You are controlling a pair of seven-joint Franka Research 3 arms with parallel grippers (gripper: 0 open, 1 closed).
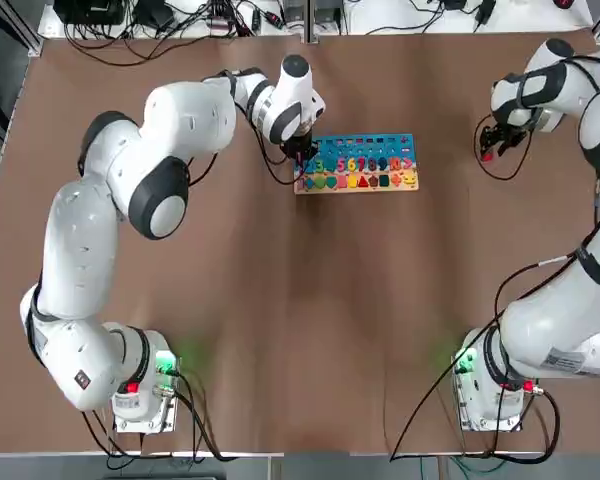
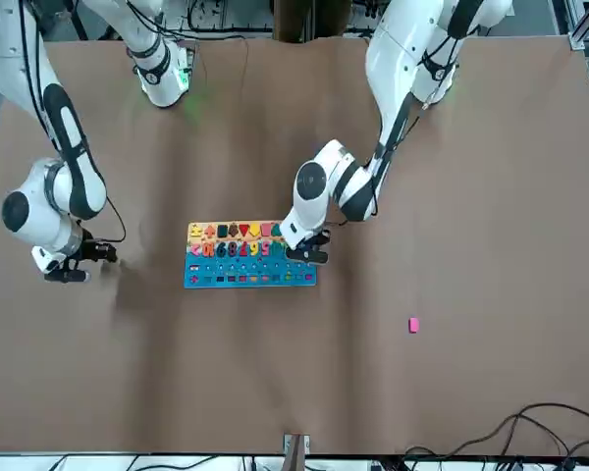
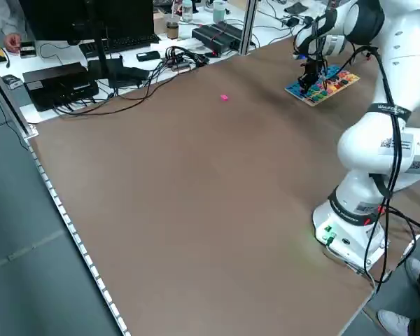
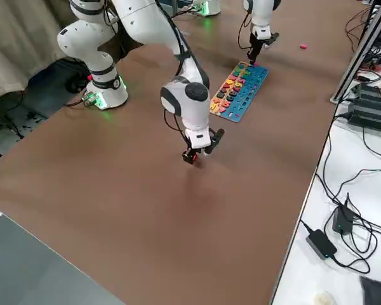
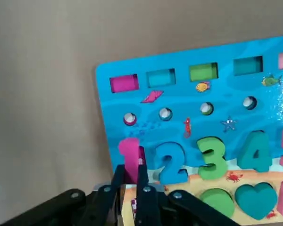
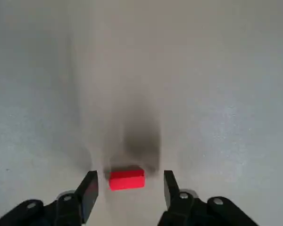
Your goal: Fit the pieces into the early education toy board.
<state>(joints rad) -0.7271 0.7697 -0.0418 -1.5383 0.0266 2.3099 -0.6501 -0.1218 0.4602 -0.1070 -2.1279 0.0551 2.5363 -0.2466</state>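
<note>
Left gripper (image 5: 130,181) over the corner of the flat toy board with blue upper part and pale wooden lower edge (image 5: 179,108); its jaws are closed on the magenta number "1" piece (image 5: 129,157), which stands up between the fingertips, beside the dark-pink recess (image 5: 141,155) and next to the blue number "2" piece (image 5: 171,162). Whether the "1" touches the board: cannot tell. Board lies flat on the brown tabletop (image 1: 310,300), number and shape pieces seated in its lower rows; in the upper part, a row of rectangular recesses and a row of round holes, those in the left wrist view mostly unfilled. Right gripper (image 6: 127,188) above the tabletop, well apart from the board on the robot's right; jaws parted, a small red block (image 6: 127,179) between the two fingers, with bare space on each side, not gripped. A small pink block (image 2: 413,325) lies alone on the tabletop, on the robot's left of the board, apart from it.
</note>
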